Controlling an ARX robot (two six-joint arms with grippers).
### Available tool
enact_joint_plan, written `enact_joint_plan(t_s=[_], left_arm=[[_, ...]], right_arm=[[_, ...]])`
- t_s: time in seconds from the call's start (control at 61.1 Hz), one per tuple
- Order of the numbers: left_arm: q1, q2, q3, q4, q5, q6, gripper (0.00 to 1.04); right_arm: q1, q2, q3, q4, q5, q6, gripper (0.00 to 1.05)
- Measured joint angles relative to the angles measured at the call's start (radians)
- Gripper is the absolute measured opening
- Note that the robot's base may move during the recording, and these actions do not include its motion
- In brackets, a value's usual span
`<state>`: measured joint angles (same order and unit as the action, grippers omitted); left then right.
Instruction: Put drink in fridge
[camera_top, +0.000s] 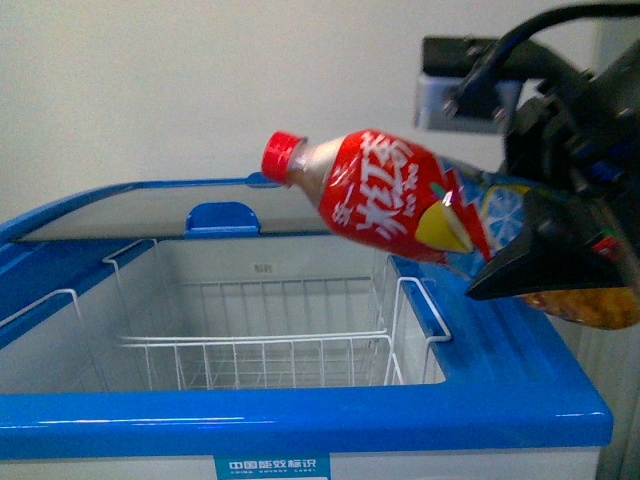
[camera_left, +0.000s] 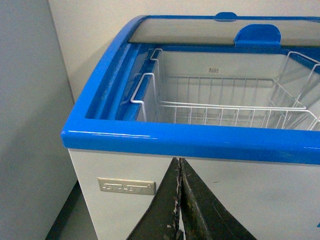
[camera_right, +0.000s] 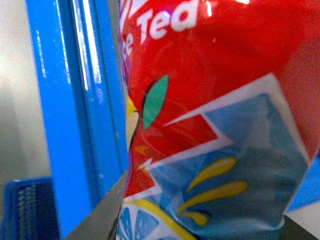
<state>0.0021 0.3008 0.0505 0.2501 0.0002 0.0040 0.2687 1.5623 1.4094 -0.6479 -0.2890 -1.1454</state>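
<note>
You have one open fridge and one drink, held above the fridge's right rim. Your right gripper pinches the drink's base, cap pointing toward 10 o'clock. Your left gripper is pressed together, empty.

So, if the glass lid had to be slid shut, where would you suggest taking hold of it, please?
Probably the raised blue handle at the front edge of the glass lid, from above, on the open side. It alone stands proud of the flat pane, offering an edge to pull. The left gripper is free; the right gripper holds the drink.
</note>
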Motion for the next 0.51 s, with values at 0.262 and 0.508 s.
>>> enact_joint_plan(t_s=[0.262,0.508], left_arm=[[0.000,-0.084,-0.036,-0.034,-0.001,-0.002,0.03],[0.000,-0.230,-0.036,-0.213,0.000,-0.002,0.03]], right_arm=[[0.109,0.241,0.186,0.056,0.070,-0.189,0.41],[0.132,0.420,0.382,0.040,0.122,-0.239,0.41]])
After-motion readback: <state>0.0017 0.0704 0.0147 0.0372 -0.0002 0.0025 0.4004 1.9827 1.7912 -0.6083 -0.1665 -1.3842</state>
